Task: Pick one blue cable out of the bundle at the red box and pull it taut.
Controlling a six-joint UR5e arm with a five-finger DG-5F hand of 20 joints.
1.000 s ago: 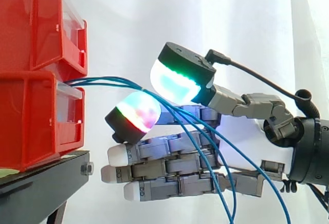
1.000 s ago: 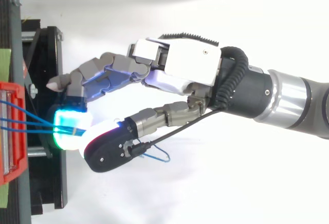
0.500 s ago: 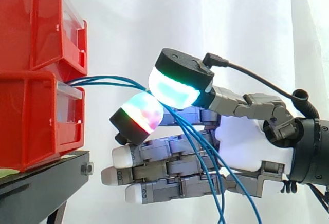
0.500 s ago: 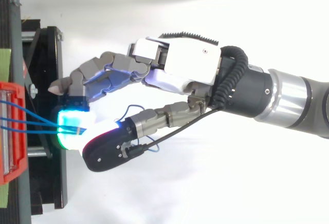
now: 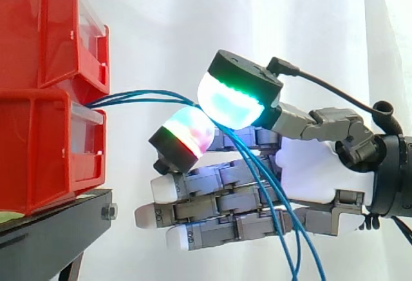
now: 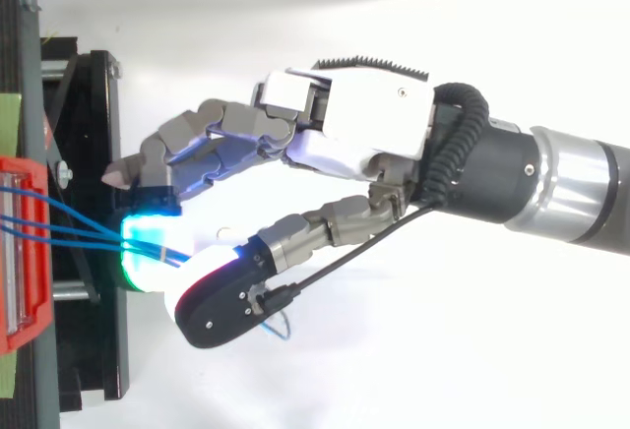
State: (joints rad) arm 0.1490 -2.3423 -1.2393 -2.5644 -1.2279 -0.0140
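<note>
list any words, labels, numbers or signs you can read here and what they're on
None: no readable text on the red bins, the black stand, the hand or the blue cables it pinches.

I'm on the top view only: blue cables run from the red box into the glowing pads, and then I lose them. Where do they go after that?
Observer: From the side, the blue cables pass between two glowing fingertips of the hand, then hang down across its straight fingers.
Operator: Did it single one out?
Observer: It seems not. Several strands enter the pinch together, and several hang below it.
Operator: Taut at the box?
Observer: Not quite. From the red box they bow slightly upward before reaching the pinch.
</note>
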